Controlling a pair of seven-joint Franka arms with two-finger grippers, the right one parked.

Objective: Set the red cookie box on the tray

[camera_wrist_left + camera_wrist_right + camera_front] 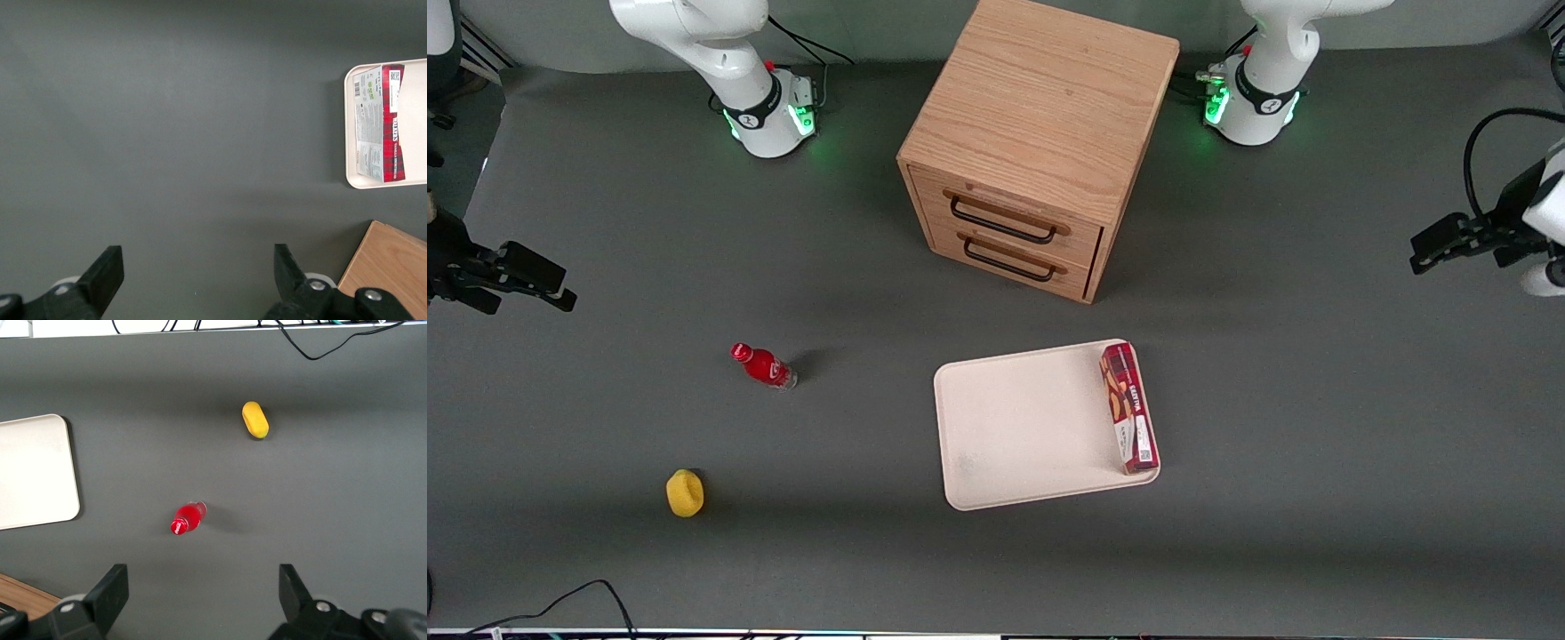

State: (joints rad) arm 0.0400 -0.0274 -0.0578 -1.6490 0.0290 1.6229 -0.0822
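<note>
Dark-red carton on cream plastic: the red cookie box (1129,407) is seen lying flat on the tray (1023,427), hard against the rim at the tray's 3 o'clock edge in the front view. The tool (1427,252) is held spread wide and empty, well apart toward the working arm's end of the bench (1316,533). Little risk remains — though the box possibly overhangs the rim, so a later knock could tip it off.
</note>
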